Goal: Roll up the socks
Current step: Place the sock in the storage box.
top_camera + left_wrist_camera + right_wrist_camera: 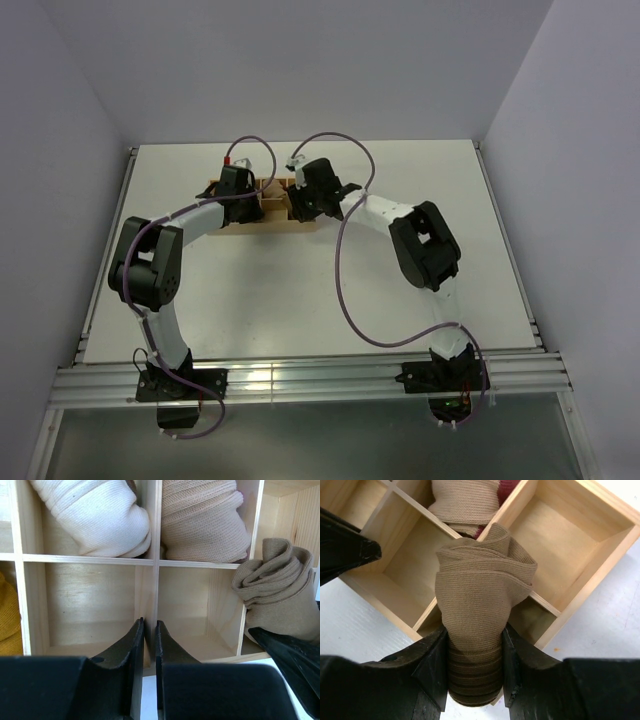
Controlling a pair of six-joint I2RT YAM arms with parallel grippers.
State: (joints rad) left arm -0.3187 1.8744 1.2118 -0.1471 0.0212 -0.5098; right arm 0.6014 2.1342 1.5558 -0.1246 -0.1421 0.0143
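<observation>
The olive-brown sock [480, 592] is rolled into a bundle with its darker cuff [474, 680] at the bottom. My right gripper [474, 655] is shut on it, one finger on each side. It hangs over a near compartment of the wooden divider box [580, 580]. In the left wrist view the same sock [272, 590] shows at the right, with a right finger [292, 655] under it. A piece of the mustard-orange sock [7, 615] lies in the far-left compartment. My left gripper [148, 630] is shut on the box's thin upright divider [153, 587].
A white rolled bundle [100, 515] and a beige rolled bundle [202, 520] fill two far compartments. Two near compartments in front of my left fingers hold nothing. The box [270, 214] stands at the back middle of the white table [300, 290], with both arms reaching to it.
</observation>
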